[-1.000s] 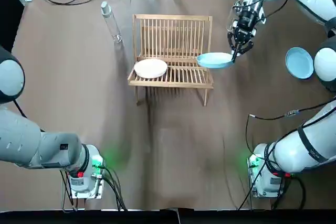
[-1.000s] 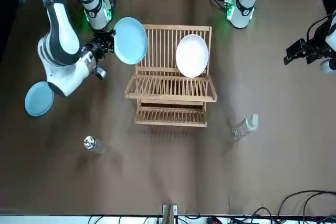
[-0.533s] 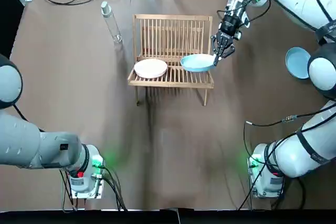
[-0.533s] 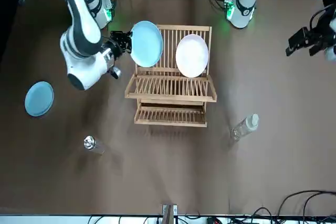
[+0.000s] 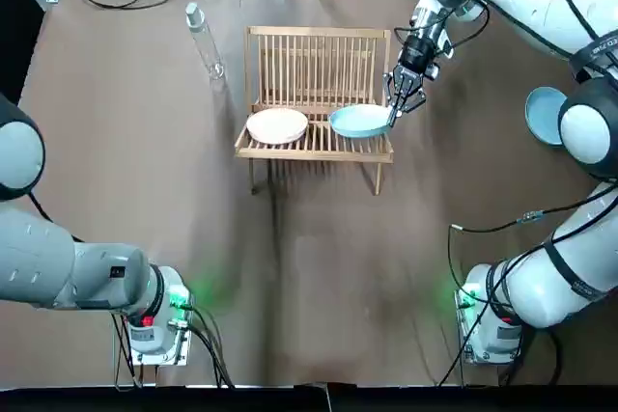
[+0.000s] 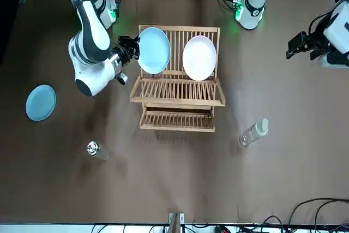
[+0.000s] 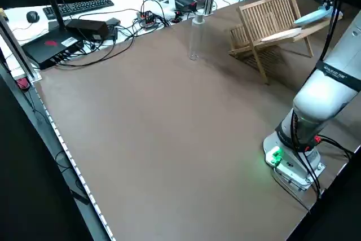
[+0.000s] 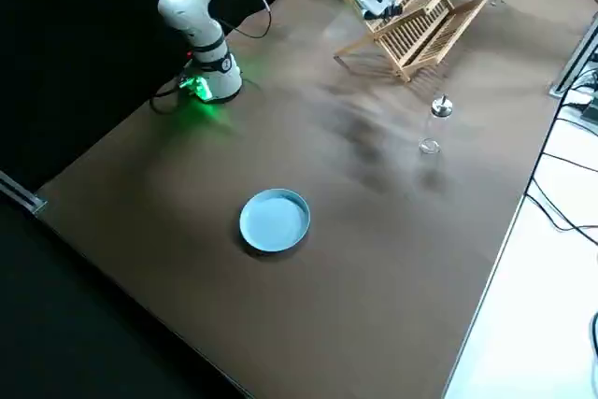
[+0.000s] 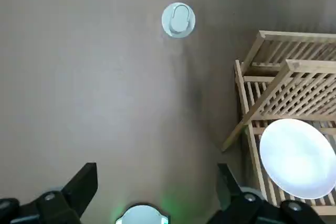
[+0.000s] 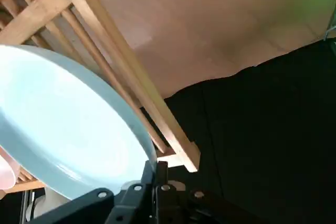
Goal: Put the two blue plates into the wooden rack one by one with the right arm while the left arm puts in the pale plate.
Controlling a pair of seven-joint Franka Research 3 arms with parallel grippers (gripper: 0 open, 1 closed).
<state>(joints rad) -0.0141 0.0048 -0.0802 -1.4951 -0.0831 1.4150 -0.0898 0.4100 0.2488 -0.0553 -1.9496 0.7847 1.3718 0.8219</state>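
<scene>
Though two blue plates (image 5: 359, 122) (image 5: 550, 115), one pale plate (image 5: 277, 125).

Two blue plates (image 6: 154, 51) (image 6: 40, 102), one pale plate (image 6: 199, 57), one rack (image 6: 177, 88), two bottles (image 6: 253, 132) (image 6: 95, 149)

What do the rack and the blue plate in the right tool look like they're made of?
The rack looks like bare light wood: tan slats and thin dowels with a matte surface. The blue plate, gripped at its rim by the right tool, is smooth and evenly pale blue. That suggests glazed ceramic or melamine, but the look alone cannot settle which.

Blue plate (image 10: 63, 124) partly off-frame
</scene>
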